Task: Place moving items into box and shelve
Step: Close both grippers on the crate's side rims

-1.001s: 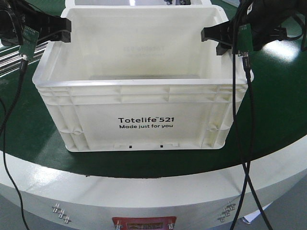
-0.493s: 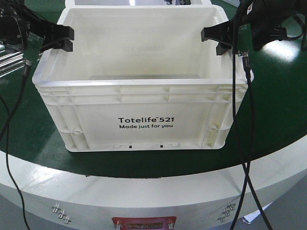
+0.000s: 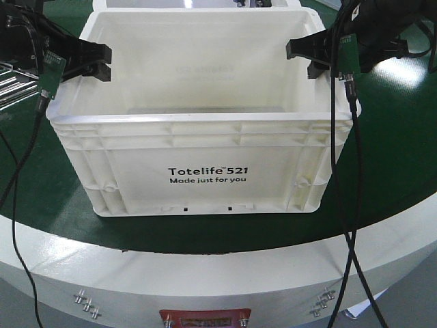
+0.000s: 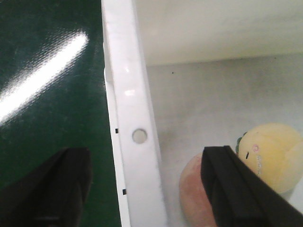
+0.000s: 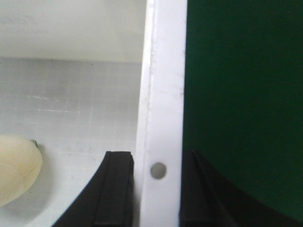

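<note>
A white Totelife 521 box (image 3: 205,171) stands on the green table. My left gripper (image 3: 101,61) is open and straddles the box's left rim (image 4: 132,94), one finger outside and one inside, with wide gaps on both sides (image 4: 142,194). My right gripper (image 3: 300,56) is shut on the box's right rim (image 5: 163,94), its fingers pressed against both faces (image 5: 158,198). Inside the box lie a pale yellow soft ball (image 4: 272,156) and a pinkish round item (image 4: 191,198), partly hidden by my left inner finger. The yellow ball also shows in the right wrist view (image 5: 16,172).
The green table top (image 3: 396,157) runs round the box, ending in a curved white edge (image 3: 205,273) at the front. Black cables (image 3: 341,178) hang from both arms beside the box. Another white container edge (image 3: 171,5) shows behind the box.
My left gripper has moved rightward and slightly down, staying at the box's left rim. The right gripper and the box have not moved.
</note>
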You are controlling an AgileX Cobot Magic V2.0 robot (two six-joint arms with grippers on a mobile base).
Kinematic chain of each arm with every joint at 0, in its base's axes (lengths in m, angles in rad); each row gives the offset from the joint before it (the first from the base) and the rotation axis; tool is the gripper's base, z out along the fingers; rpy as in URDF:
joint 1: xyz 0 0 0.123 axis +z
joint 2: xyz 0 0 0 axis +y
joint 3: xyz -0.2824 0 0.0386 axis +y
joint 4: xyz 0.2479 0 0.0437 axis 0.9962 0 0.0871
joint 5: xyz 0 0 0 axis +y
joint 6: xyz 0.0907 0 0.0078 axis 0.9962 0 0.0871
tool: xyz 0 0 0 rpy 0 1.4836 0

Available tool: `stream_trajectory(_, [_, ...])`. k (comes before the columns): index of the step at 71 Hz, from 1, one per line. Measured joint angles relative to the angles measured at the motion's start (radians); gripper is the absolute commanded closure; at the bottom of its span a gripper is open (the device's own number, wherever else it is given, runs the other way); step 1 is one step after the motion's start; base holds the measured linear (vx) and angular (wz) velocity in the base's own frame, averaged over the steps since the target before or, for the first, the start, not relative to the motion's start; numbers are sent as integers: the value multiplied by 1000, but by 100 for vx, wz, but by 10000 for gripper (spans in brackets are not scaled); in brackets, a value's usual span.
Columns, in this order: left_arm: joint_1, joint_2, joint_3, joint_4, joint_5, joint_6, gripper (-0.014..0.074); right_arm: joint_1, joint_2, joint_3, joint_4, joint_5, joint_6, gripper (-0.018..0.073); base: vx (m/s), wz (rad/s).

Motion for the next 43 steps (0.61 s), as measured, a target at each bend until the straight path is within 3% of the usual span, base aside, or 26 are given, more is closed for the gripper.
stream_trajectory(27, [0, 25, 0, 7, 5, 2, 41, 0, 0, -1, 0, 3, -4, 574, 0, 0])
stream_trajectory(31, [0, 25, 0, 14, 3, 2, 88, 0, 0, -1, 0, 3, -5, 574, 0, 0])
stream_trajectory(38, [0, 25, -5, 23, -1, 2, 251, 0, 0, -1, 1, 3, -7, 574, 0, 0])
stream_trajectory(43, [0, 25, -7, 25, 6, 2, 443, 0, 0, -1, 1, 3, -7, 574, 0, 0])
